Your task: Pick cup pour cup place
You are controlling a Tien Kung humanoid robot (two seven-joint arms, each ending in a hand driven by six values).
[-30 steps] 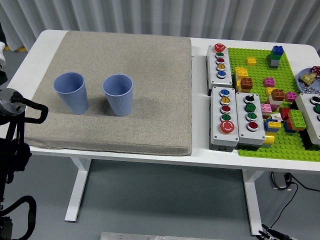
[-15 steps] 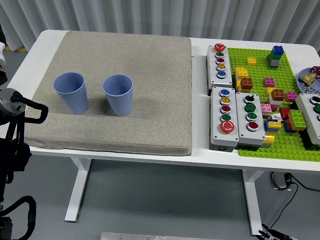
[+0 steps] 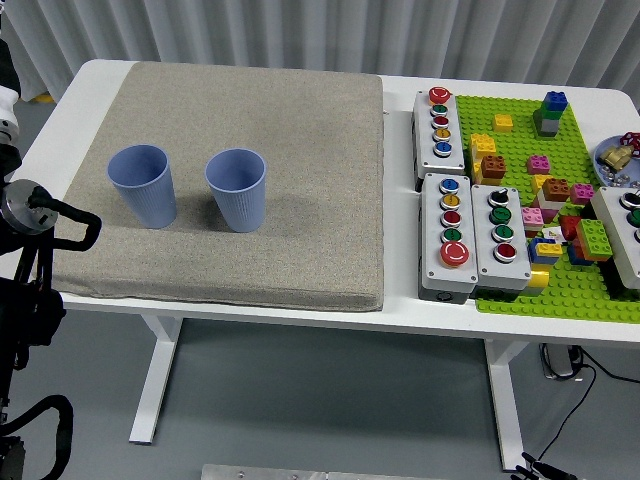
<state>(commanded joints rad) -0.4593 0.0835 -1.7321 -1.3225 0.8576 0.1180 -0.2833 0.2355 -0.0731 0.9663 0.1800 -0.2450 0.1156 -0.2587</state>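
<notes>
Where the grey mat [image 3: 300,150] covers the left of the white surface [image 3: 400,310], two blue ribbed cups, left cup [image 3: 143,185] and right cup [image 3: 237,189], stand upright, apart, mouths up, within easy reach for pouring. Contents: cannot tell. Left arm [image 3: 45,215] at the left edge touches neither cup; hand's opening: cannot tell.

The left arm [image 3: 40,215] is cut off at the left edge; the bowl [image 3: 622,160] by the right.
</notes>
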